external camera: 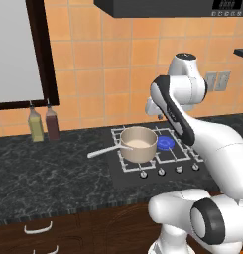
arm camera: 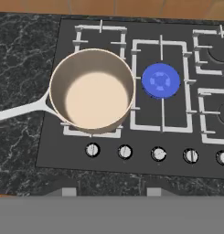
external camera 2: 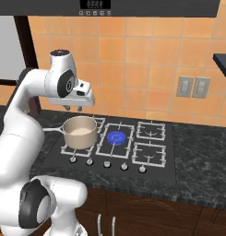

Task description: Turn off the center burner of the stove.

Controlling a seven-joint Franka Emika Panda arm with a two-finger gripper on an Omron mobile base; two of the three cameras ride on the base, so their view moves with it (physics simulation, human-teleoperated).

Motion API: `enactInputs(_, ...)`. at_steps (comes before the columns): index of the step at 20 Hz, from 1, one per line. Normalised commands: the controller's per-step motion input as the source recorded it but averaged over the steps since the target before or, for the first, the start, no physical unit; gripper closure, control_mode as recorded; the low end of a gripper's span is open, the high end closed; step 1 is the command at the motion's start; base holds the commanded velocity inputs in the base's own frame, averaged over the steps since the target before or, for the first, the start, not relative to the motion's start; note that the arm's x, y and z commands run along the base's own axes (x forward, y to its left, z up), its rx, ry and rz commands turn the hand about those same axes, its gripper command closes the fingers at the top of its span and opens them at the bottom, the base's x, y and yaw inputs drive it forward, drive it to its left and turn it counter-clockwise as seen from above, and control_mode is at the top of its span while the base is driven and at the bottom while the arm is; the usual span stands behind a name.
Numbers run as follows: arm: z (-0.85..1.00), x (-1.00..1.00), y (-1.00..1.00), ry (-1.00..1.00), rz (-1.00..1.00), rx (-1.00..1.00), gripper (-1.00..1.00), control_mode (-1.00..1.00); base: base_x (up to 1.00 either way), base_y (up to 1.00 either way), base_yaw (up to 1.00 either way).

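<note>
- Blue glowing center burner [arm camera: 160, 80] sits mid stove [arm camera: 54, 137], just right of the tan saucepan [arm camera: 93, 93].
- Gripper [external camera 2: 73, 108] hangs above the saucepan, holding nothing.
- Jaws: parted.
- Knobs [arm camera: 158, 153] along the front edge.

- The flat black stove [arm camera: 49, 141] looks matt and smooth, with silver-white wire grates [arm camera: 161, 128] like painted metal.
- The round center burner [arm camera: 160, 80] is a bright blue glowing disc.
- The small silver knobs [arm camera: 125, 151] look like brushed metal.
- The tan saucepan [arm camera: 93, 91] has a smooth, satin wall and a pale metal handle.
- The dark desk [external camera: 48, 173] looks like polished speckled stone.
- The orange wall tiles [external camera 2: 137, 60] look matt.
</note>
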Motion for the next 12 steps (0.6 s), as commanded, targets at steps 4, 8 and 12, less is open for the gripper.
enactInputs(4, -0.01, -0.21, -0.31, -0.02, 0.0, 0.04, -1.0, -1.0, 0.0, 0.0, 0.0)
enactInputs(8, -0.07, -0.62, -0.78, -0.13, 0.03, 0.19, -1.0, -1.0, 0.0, 0.0, 0.0)
enactInputs(12, 0.0, -0.51, -0.26, -0.09, 0.06, 0.01, -1.0, -1.0, 0.0, 0.0, 0.0)
